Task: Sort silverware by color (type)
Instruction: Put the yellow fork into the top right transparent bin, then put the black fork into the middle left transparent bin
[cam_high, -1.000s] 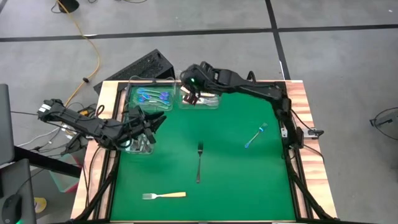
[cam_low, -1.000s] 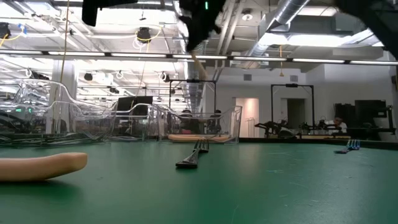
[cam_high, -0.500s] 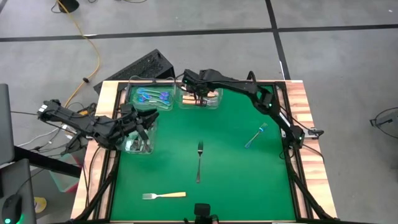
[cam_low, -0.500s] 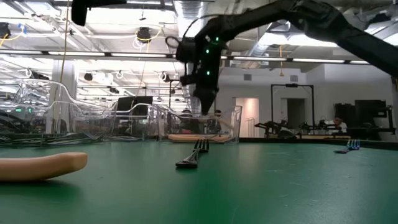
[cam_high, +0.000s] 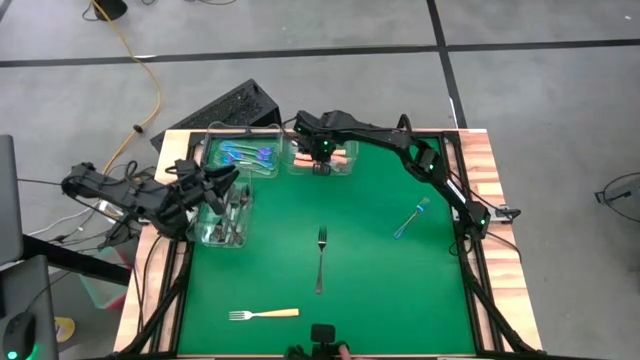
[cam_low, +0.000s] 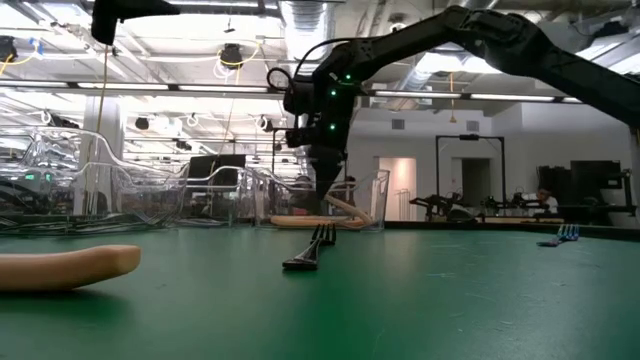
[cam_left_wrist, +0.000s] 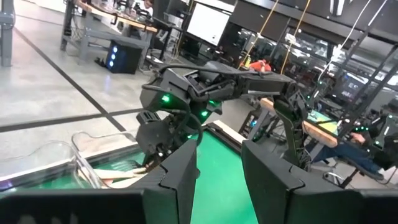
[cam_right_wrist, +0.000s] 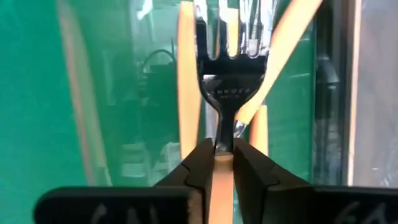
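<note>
High view, sorted: blue forks (cam_high: 247, 155), tan forks (cam_high: 335, 156) and dark forks (cam_high: 232, 215) lay in bins.
Right tool (cam_right_wrist: 222, 163): pinched a tan-handled fork (cam_right_wrist: 231, 87) over its bin.
Left tool (cam_left_wrist: 217, 171): half-open, empty.
Left on counter (cam_high: 380, 290): three forks.

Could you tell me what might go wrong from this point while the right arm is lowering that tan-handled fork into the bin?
The right gripper pinches the tan-handled fork only at its thin neck, so it may swing or slip as the grip loosens. It hangs over the clear bin already holding tan forks; landing across them, it could end up propped on the rim. The left gripper is over the neighbouring bin, so the arms could crowd each other.
</note>
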